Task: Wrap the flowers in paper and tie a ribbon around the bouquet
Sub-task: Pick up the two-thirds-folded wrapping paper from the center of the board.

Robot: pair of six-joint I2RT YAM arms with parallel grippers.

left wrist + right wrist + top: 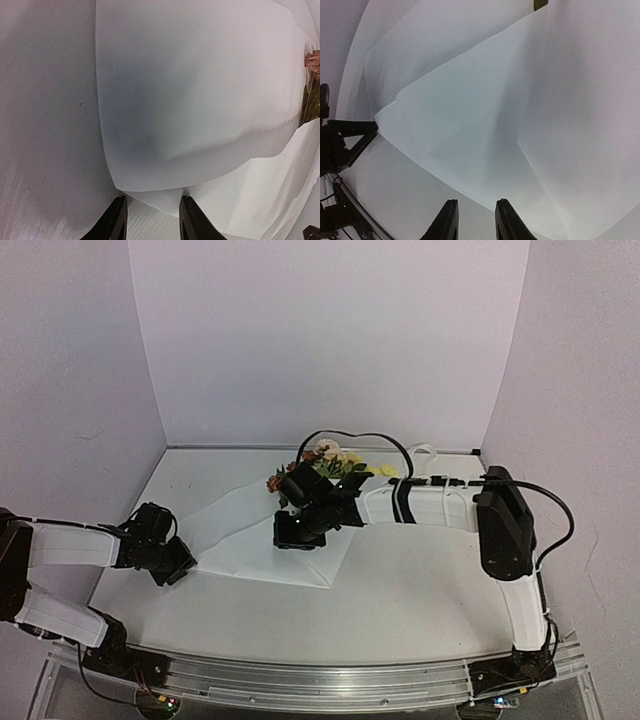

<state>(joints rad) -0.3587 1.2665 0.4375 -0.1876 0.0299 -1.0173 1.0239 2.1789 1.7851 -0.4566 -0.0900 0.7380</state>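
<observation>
The white paper [250,530] lies spread across the table, with one flap folded over and raised [200,90]. The flowers [330,462] rest on its far edge; a pink bloom and green stems [313,75] show at the right edge of the left wrist view. My left gripper [154,217] is open at the sheet's left corner [180,566], and the corner tip lies between its fingers. My right gripper [476,220] is open above the paper's middle [292,538], with the sheet's edge [470,115] just ahead of its tips. A cream-white loop that looks like the ribbon [424,449] lies at the back.
White walls close in the table on the left, back and right. A black cable [350,435] arcs over the flowers from the right arm. The left arm's gripper [345,140] shows at the left edge of the right wrist view.
</observation>
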